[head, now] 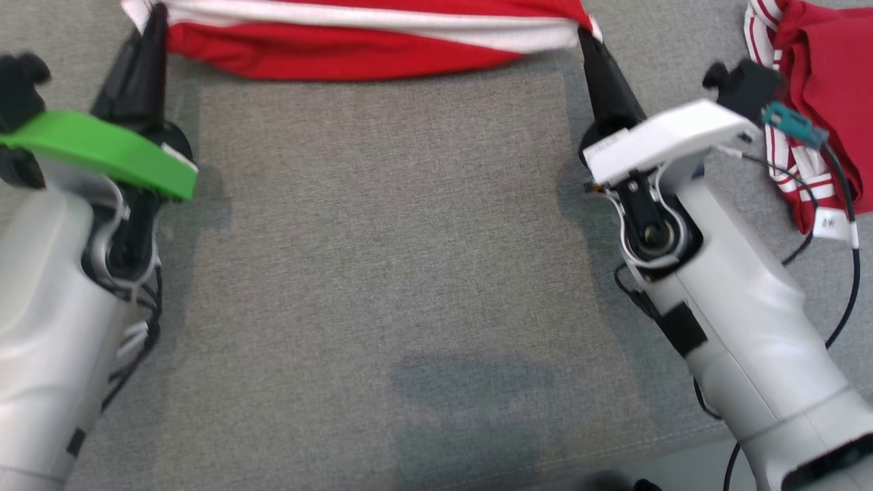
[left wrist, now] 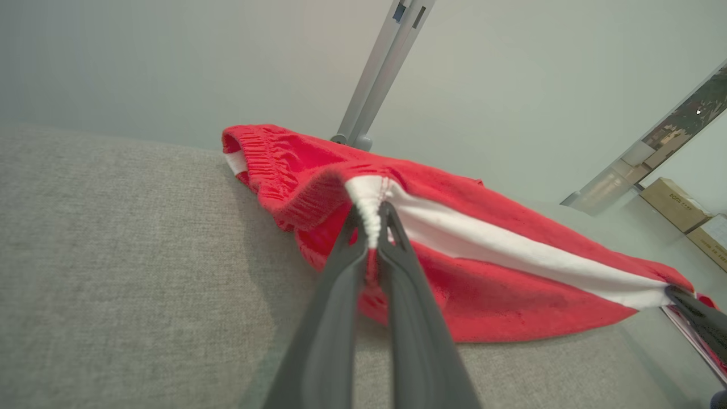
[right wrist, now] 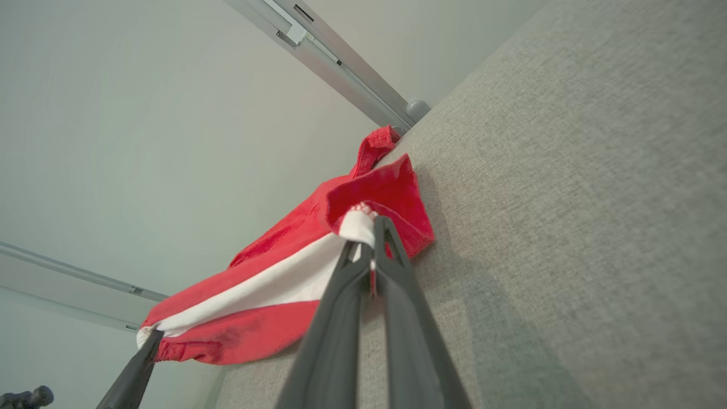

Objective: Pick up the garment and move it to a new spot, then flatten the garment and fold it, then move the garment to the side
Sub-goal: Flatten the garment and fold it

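Garment (head: 368, 48) corners are pinched at both ends. The left gripper (left wrist: 372, 213) has its two dark fingers pressed together on a bunched white seam. The right gripper (right wrist: 366, 227) is clamped just as tightly on the white edge at the opposite end.

Between the two grips the white stripe (left wrist: 511, 250) runs nearly straight. That suggests the arms are holding the cloth stretched so it spreads out rather than crumples. The red body hangs below the stripe and appears to brush the grey upholstered surface (head: 382, 259), though contact along its whole length is hard to confirm. Beyond the left fingers a gathered elastic waistband (left wrist: 255, 159) flops loose, so it looks like a pair of shorts.

In the head view the garment lies across the far edge of the grey surface, with the wide stretch nearer the robot bare. My reading is that this is the carrying or laying-out step, with flattening and folding not yet done.

A second striped garment (head: 825, 82) is heaped well to the right, just beside the right wrist and its dangling cable (head: 842, 204). Either could snag on the other.
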